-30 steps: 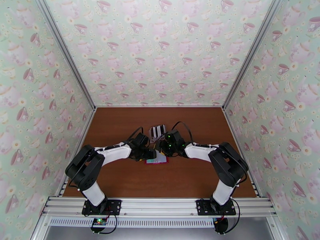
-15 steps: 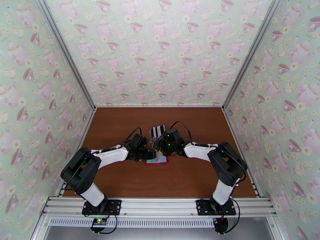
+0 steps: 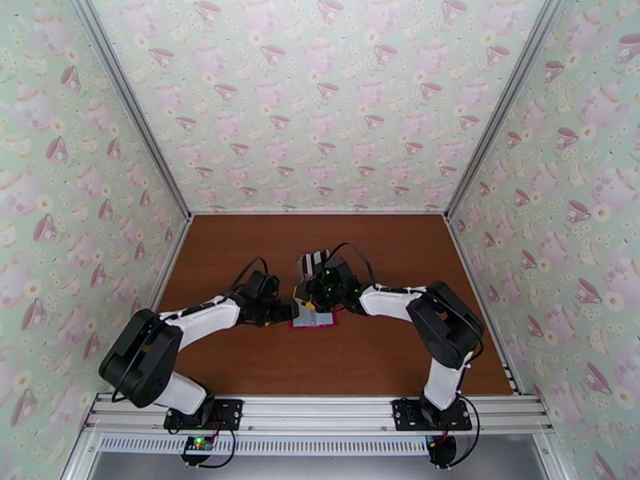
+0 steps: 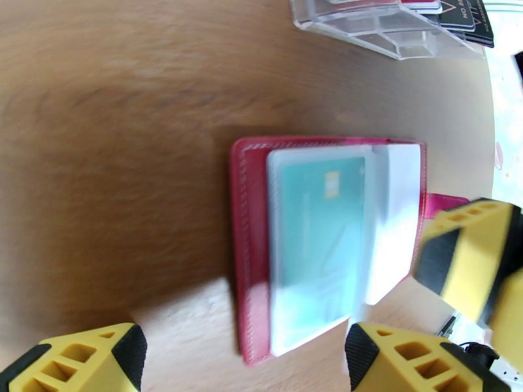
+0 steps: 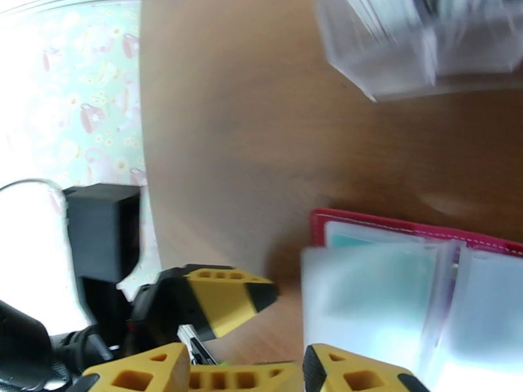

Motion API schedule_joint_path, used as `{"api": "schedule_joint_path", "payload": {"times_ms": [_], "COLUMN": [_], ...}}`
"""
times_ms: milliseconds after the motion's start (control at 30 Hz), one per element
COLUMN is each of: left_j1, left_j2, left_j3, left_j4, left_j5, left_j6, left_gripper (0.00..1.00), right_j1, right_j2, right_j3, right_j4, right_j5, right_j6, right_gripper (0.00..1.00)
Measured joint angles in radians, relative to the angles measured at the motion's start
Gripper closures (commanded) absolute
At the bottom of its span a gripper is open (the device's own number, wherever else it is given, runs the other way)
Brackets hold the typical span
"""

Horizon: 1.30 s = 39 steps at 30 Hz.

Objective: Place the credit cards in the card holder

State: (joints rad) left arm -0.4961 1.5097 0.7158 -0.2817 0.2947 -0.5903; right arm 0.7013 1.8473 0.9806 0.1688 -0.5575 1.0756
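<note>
One teal card (image 4: 315, 233) in red card holder (image 4: 247, 256), racked cards (image 4: 461, 13) (lettering cropped)

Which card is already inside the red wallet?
The teal card, under a clear sleeve of the wallet. The other cards sit in the clear rack.

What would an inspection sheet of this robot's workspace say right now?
Surface: brown wooden table.
Job's things: red card holder lies open, teal card inside a clear sleeve; other cards stand in the rack.
Clutter: clear plastic rack beyond the holder.
Grippers: left gripper open, near the holder; right gripper open, beside it.
Cables: black cables loop over both wrists.
Surroundings: teacup wallpaper walls, metal rail.
</note>
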Motion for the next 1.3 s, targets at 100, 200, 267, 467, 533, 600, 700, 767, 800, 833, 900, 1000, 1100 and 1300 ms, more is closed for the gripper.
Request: {"api": "schedule_joint_path", "payload": {"times_ms": [100,200,267,467,533,600,700,767,800,833,900,1000,1100,1300], "left_j1": [0.0,0.0,0.0,0.0,0.001,0.001,0.002,0.002,0.003,0.004,0.008,0.019,0.033,0.048], "left_j2": [-0.002,-0.002,0.004,0.045,0.055,0.062,0.074,0.083,0.089,0.094,0.11,0.125,0.13,0.136], "left_j3": [-0.015,-0.026,-0.028,-0.009,0.003,0.012,0.027,0.039,0.046,0.053,0.068,0.084,0.09,0.098], "left_j4": [0.021,0.042,0.052,0.046,0.033,0.023,0.003,-0.012,-0.022,-0.03,-0.056,-0.078,-0.084,-0.094], "left_j5": [0.003,0.008,0.01,0.012,0.012,0.012,0.008,0.005,0.005,0.005,0.005,0.019,0.042,0.068], "left_j6": [0.0,-0.001,-0.005,-0.01,-0.013,-0.016,-0.023,-0.026,-0.029,-0.031,-0.037,-0.041,-0.046,-0.046], "left_gripper": [0.13,0.13,0.13,0.13,0.13,0.14,0.15,0.16,0.16,0.16,0.17,0.17,0.17,0.17], "right_j1": [0.0,-0.001,-0.001,-0.001,-0.001,-0.001,-0.001,0.0,0.002,0.006,0.011,0.017,0.025,0.04], "right_j2": [0.025,0.045,0.053,0.059,0.059,0.059,0.059,0.059,0.059,0.059,0.058,0.054,0.051,0.051], "right_j3": [0.0,0.0,0.0,-0.006,-0.014,-0.018,-0.021,-0.03,-0.034,-0.039,-0.051,-0.076,-0.098,-0.113], "right_j4": [0.006,0.006,0.006,0.006,0.005,0.006,0.012,0.032,0.043,0.053,0.08,0.129,0.171,0.213], "right_j5": [-0.001,-0.001,-0.001,0.014,0.03,0.04,0.056,0.065,0.072,0.078,0.092,0.118,0.144,0.18], "right_j6": [0.003,0.002,0.002,-0.008,-0.01,-0.011,-0.01,0.0,0.006,0.014,0.032,0.064,0.092,0.14], "right_gripper": [0.49,0.49,0.49,0.49,0.49,0.49,0.49,0.49,0.49,0.49,0.5,0.5,0.49,0.5]}}
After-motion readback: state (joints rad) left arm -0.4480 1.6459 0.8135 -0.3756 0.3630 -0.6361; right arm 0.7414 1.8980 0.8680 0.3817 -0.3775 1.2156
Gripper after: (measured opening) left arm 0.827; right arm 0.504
